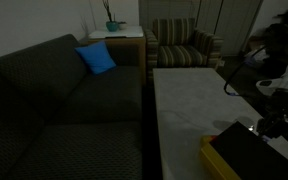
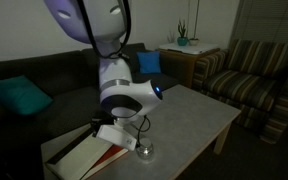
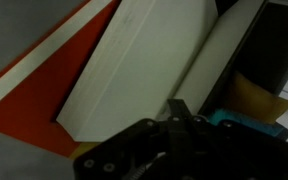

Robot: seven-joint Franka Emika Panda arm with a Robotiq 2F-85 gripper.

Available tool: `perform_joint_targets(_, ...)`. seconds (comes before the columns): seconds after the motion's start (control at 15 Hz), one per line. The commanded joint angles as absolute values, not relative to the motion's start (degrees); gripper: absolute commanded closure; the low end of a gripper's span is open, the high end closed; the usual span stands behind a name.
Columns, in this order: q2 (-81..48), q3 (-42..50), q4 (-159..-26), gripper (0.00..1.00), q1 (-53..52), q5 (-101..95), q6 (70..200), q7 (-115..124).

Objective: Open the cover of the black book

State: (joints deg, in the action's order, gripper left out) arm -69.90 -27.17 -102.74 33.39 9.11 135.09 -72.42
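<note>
Wrist view catches the gripper [image 3: 179,128], fingers pressed together on nothing, at six o'clock above the black book [image 3: 149,60], lying open on the table [image 2: 204,115] with its orange-red leaf [image 3: 39,100] showing and the dark sofa [image 3: 276,45] at three o'clock; a slow, flat outward push looks best to finish.

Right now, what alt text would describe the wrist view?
Shut black gripper fingers enter from the bottom above the large hardcover book, open on white paper pages, with a triangular orange-red leaf at left and grey tabletop beyond.
</note>
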Motion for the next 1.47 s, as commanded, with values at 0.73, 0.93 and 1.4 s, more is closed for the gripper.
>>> perform_joint_targets(0.73, -62.98, -23.11, -103.53, 1.00, 25.55, 12.47, 130.27, -73.76)
perform_joint_targets(0.93, -62.93, -22.75, -102.61, 1.00, 25.55, 12.44, 126.83, -76.24)
perform_joint_targets(1.4, -69.14, -21.67, -96.48, 1.00, 25.89, 16.82, 117.60, -88.35)
